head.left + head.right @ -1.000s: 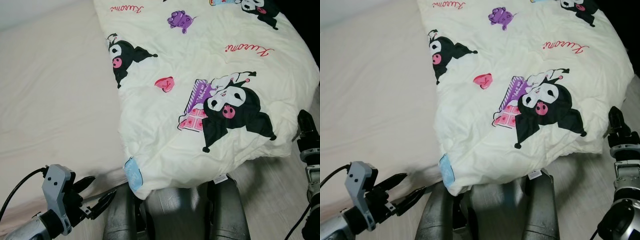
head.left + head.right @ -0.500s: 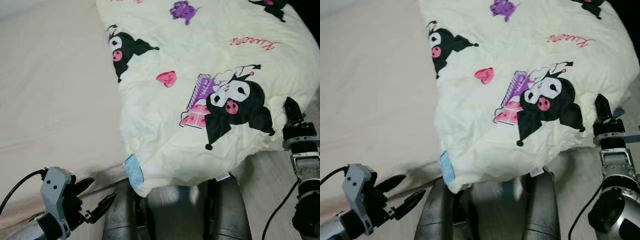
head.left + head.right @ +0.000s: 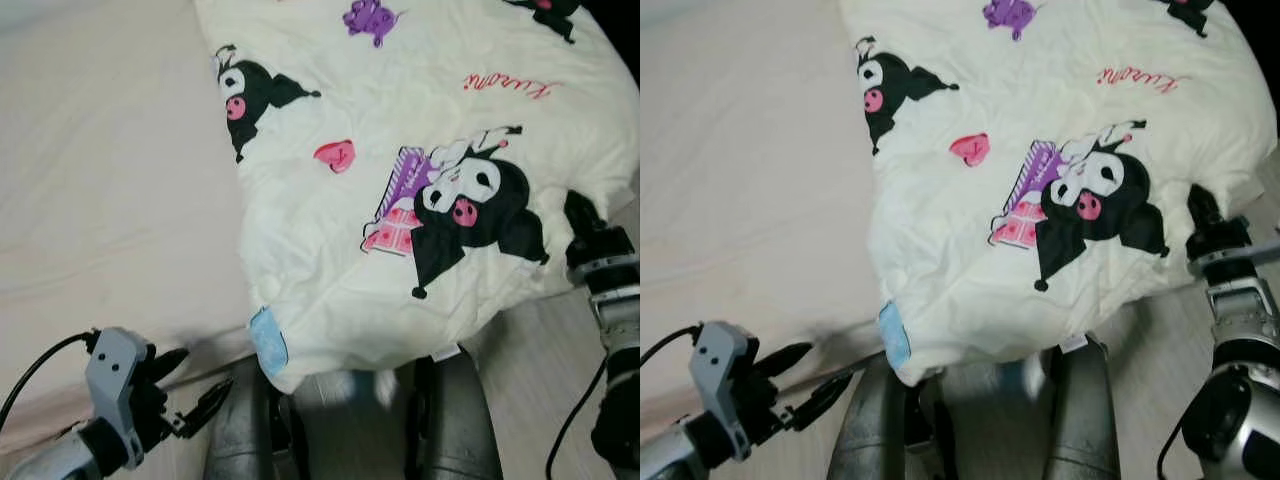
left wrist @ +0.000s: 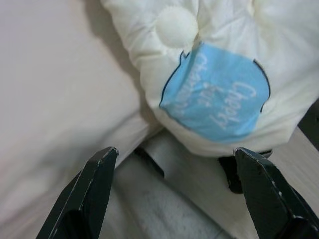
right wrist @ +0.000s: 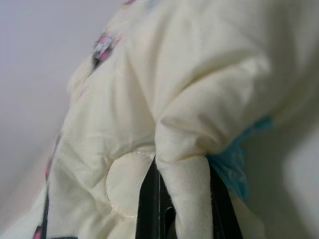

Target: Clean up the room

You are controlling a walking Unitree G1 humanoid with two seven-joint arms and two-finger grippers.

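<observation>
Blanket (image 3: 420, 190) with black cartoon figures, cream in color, lies across the upper right and middle of the frame on the bed (image 3: 110, 200), and its lower corner hangs off the bed's edge toward the robot's grey legs (image 3: 350, 420). One second ago the right hand (image 3: 585, 225) was out at the right edge of the frame, apart from the blanket. Now it has come in and up to the blanket's right edge, beside the big black cartoon figure (image 3: 470, 205). In the right wrist view a fold of the blanket (image 5: 182, 149) sits squeezed between the black fingers (image 5: 149, 204), so this hand is closed on the cloth. That likely means the robot can start to pull the blanket flat or fold it, which is part of tidying the room. The left hand (image 3: 190, 385) is low in the lower left of the frame, in much the same spot as before. Its two fingers (image 4: 89, 194) are spread wide apart with nothing between them. They point at the blanket's near corner with the blue patch (image 4: 214, 97), near it but not touching. The blanket has also shifted a bit, but the camera has not moved.
</observation>
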